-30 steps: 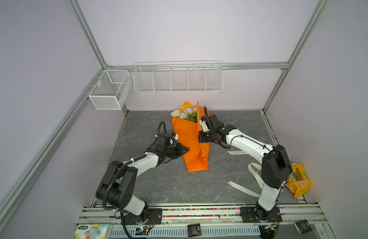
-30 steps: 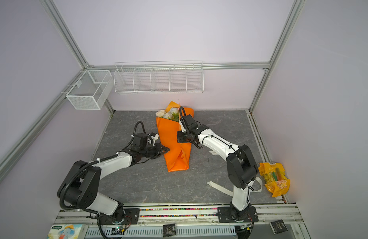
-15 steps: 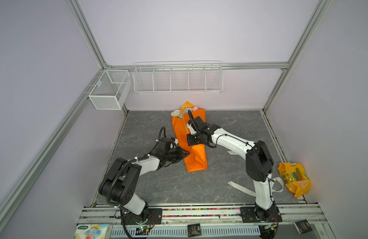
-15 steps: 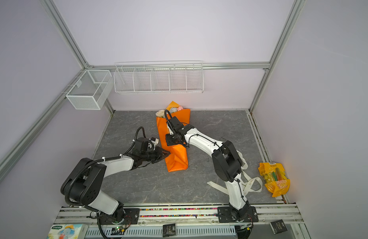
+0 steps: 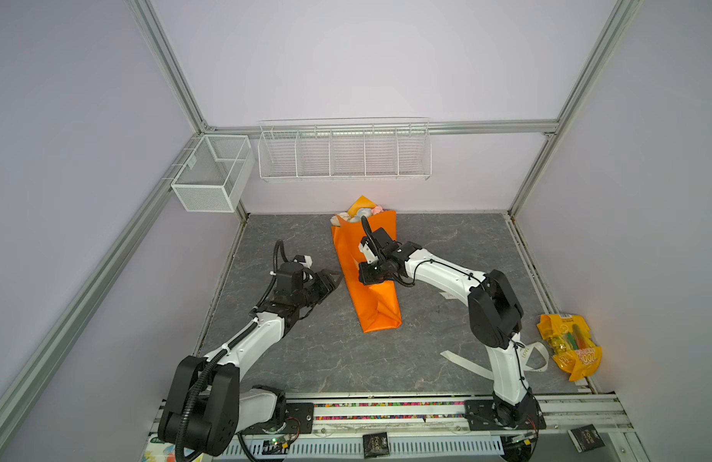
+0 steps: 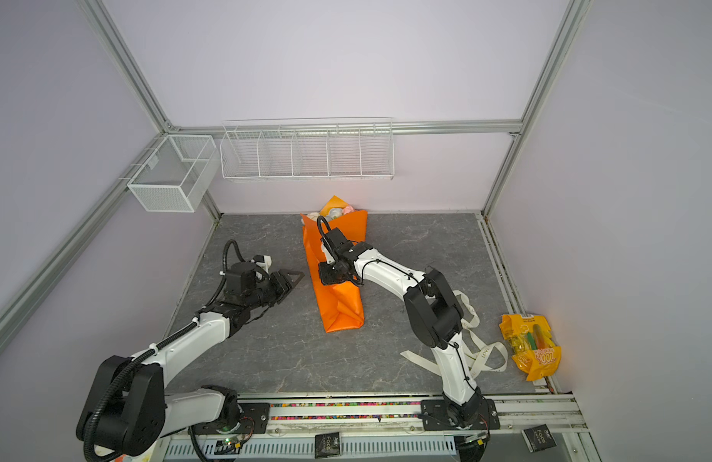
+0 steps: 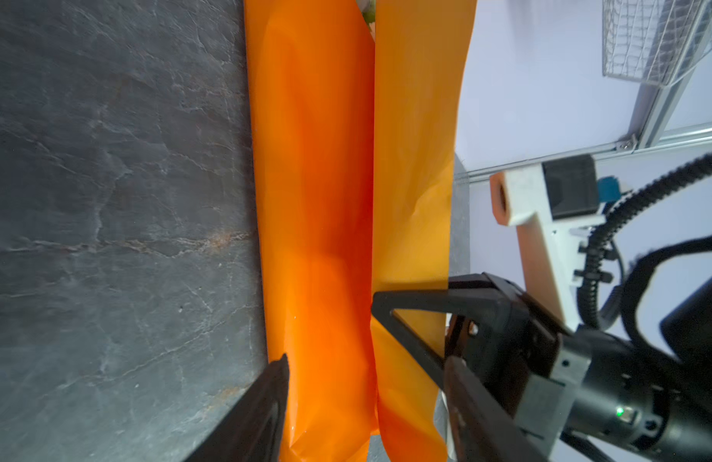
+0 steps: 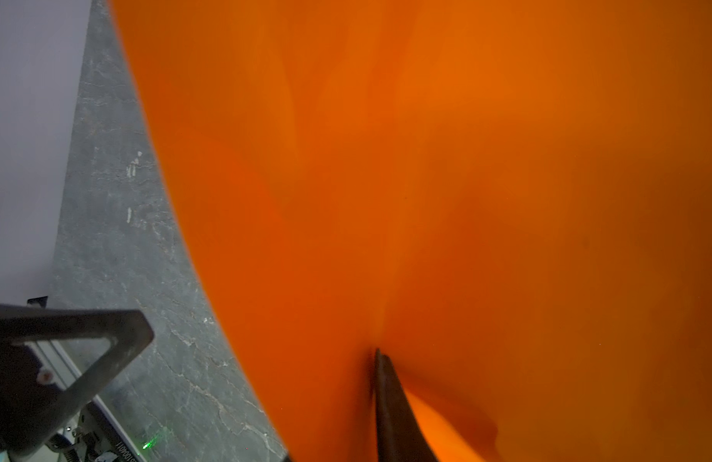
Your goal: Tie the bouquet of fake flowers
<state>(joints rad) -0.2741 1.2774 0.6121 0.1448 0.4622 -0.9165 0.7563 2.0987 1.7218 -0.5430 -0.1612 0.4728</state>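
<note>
The bouquet of fake flowers (image 5: 360,214) (image 6: 335,212) lies wrapped in an orange sheet (image 5: 372,298) (image 6: 340,306) on the grey table, with only pink and cream heads showing at the far end. My left gripper (image 5: 335,282) (image 6: 297,277) (image 7: 366,360) stands open just left of the sheet's edge, holding nothing. My right gripper (image 5: 366,276) (image 6: 325,276) rests on the folded sheet at mid-length. In the right wrist view one finger (image 8: 390,400) presses into a fold of the sheet (image 8: 426,160); its other finger is hidden.
A cream ribbon (image 5: 466,362) (image 6: 482,352) lies by the right arm's base. A yellow snack bag (image 5: 570,348) (image 6: 532,344) sits at the right edge. Wire baskets (image 5: 344,152) (image 5: 212,172) hang on the back and left walls.
My right gripper swept left across the bouquet, folding the sheet's right flap over it. My left gripper opened and drew back slightly from the sheet's left edge.
</note>
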